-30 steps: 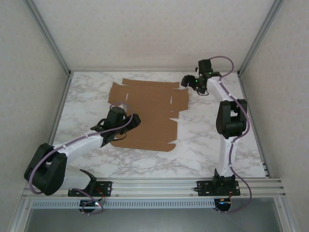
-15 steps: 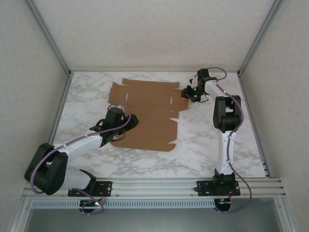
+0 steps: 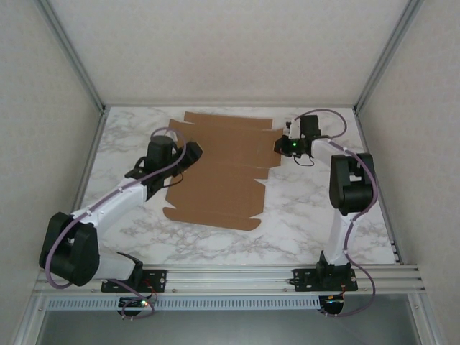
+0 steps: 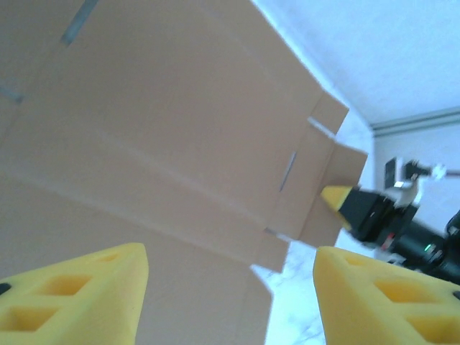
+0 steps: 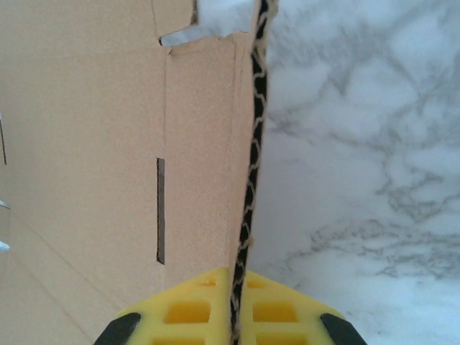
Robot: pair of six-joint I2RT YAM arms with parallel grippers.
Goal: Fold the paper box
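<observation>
1 paper box [image 3: 223, 169], L tool [image 4: 228, 273], R tool [image 5: 236, 291]

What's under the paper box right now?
Marble table shows around the paper box; what lies beneath the sheet is covered. The right gripper grips its right edge.

Matt cardboard paper box [image 3: 223, 180], marble-look table [image 3: 309, 215]

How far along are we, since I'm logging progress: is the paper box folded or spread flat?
Spread flat: the paper box lies open on the table, no walls raised; the right gripper pinches its right edge.
</observation>
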